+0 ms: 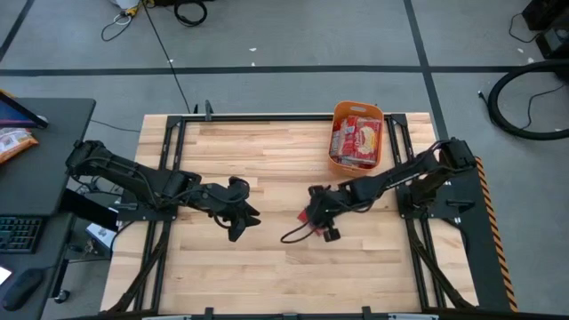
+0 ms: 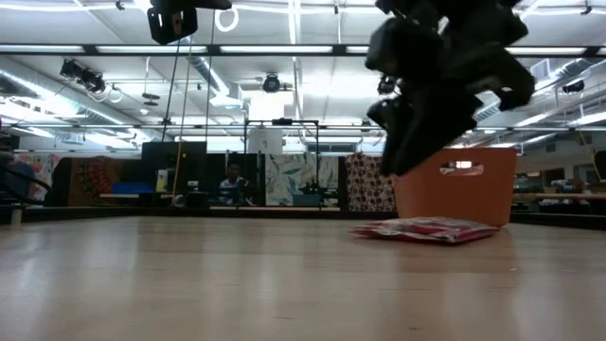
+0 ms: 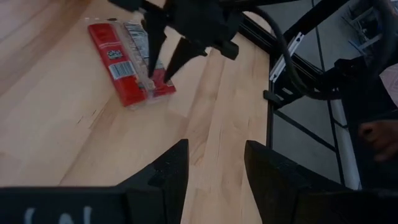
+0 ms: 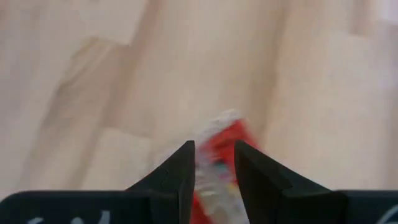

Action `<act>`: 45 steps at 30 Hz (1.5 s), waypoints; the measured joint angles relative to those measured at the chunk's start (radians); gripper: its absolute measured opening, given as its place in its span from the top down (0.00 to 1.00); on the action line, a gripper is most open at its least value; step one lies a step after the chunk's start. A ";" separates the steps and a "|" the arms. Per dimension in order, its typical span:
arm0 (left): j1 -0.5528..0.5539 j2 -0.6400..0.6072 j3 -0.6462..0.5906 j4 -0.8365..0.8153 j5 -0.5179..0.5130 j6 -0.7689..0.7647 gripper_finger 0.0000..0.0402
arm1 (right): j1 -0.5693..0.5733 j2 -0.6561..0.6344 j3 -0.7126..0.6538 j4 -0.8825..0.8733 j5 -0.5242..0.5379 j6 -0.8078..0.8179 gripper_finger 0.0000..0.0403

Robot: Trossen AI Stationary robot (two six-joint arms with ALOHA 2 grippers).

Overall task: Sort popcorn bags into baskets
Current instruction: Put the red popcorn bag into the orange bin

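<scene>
High view shows the wooden table w/ both arms reaching toward its middle; at the far edge on the right side sits the orange basket, already stacked w/ several red popcorn bags; the left gripper waits near table centre, fingers parted w/ nothing between them, per left wrist view; the right gripper hangs just over the one loose popcorn bag, which lies flat on the wood between the two arms, well short of the basket; its fingers are spread a little, tips straddling one end of the packet, not yet closed on it, so nothing is held. Risks, as a judgement: the packet is thin and lies flush w/ the board, so closing fingers could slide over the slick film and miss; tips pressing too hard could shove it sideways; a pinch on just the end seam might let it droop and slip out on the carry; basket looks nearly full, so a careless drop could leave the bag perched on the rim or spill it back onto the table.
</scene>
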 joint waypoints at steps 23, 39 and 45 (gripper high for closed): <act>0.000 0.000 0.000 0.001 -0.049 0.000 0.60 | -0.117 0.000 0.177 -0.400 0.005 0.014 0.56; -0.001 0.003 0.000 0.001 -0.056 -0.001 0.60 | -0.134 0.001 -0.024 -0.257 -0.021 -0.235 0.57; -0.001 0.003 0.000 0.001 -0.056 -0.001 0.60 | -0.143 0.001 -0.089 -0.199 -0.007 -0.221 0.57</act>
